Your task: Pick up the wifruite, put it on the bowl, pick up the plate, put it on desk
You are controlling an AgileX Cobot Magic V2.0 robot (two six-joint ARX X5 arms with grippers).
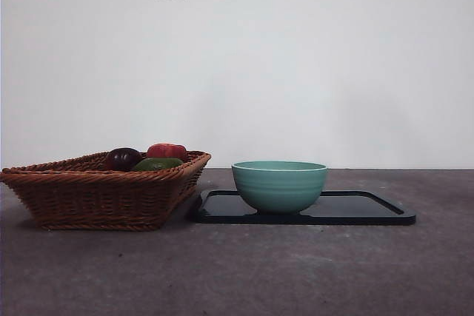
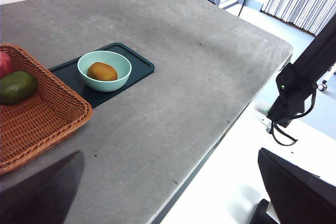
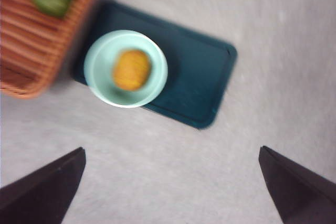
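My right gripper (image 3: 170, 182) hangs above the desk (image 3: 273, 35) with its two jaws spread wide, one at each lower corner of my wrist view, and nothing between them; it touches nothing. My left gripper (image 2: 168, 203) sits back near the table's edge, also holding nothing; only dark jaw tips show at the two lower corners of its view, far apart, so it stands open as well.

The wifruite (image 3: 131, 70) lies inside the bowl (image 3: 100, 72), resting on its bottom; from the front view the bowl's wall hides it. The bowl (image 1: 279, 185) stands upright on the dark tray (image 1: 355, 209), towards the end nearer the wicker basket (image 1: 96, 190); the tray lies flat on the desk just beside the basket. In the basket sit a dark purple fruit (image 1: 122, 158), a green fruit (image 1: 158, 163) and a red one (image 1: 168, 151).
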